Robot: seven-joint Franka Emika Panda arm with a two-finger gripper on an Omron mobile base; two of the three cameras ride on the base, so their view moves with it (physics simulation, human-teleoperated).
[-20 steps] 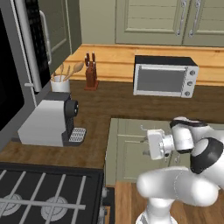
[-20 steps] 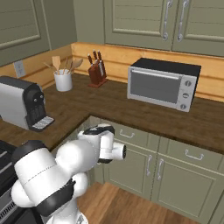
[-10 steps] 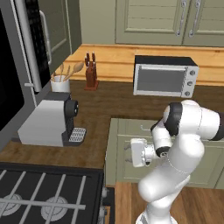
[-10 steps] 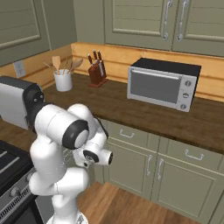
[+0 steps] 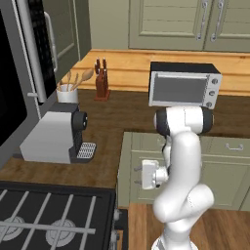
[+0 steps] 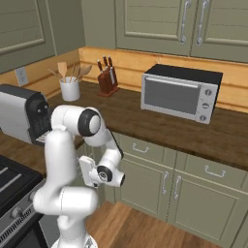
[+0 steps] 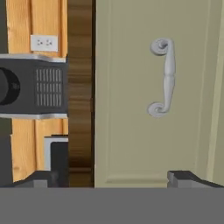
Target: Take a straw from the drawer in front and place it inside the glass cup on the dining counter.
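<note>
The drawer [image 7: 131,109] is shut; its sage-green front lies straight ahead in the hand view, turned on its side. Its small curled metal handle [image 7: 164,78] sits ahead of the fingertips, off to one side. My gripper [image 7: 111,179] is open, its two dark fingertips [image 7: 188,177] wide apart and empty, a short way off the front. In the left base view the gripper [image 5: 138,175] hangs below the counter edge and points left at the cabinet. In the right base view the gripper [image 6: 85,168] sits low beside the folded arm. The straw, the glass cup and the dining counter are out of view.
A grey coffee machine [image 5: 53,139] stands on the wood counter above the drawer, with a stove [image 5: 53,219] to its near side. A toaster oven [image 5: 183,88], a knife block [image 5: 101,80] and a white utensil holder [image 5: 68,93] stand further back. Panelled cabinet doors [image 6: 193,203] run to the right.
The arm has folded upright and the hand has swung left and lower, still in front of the cabinet. The jaws stayed open.
</note>
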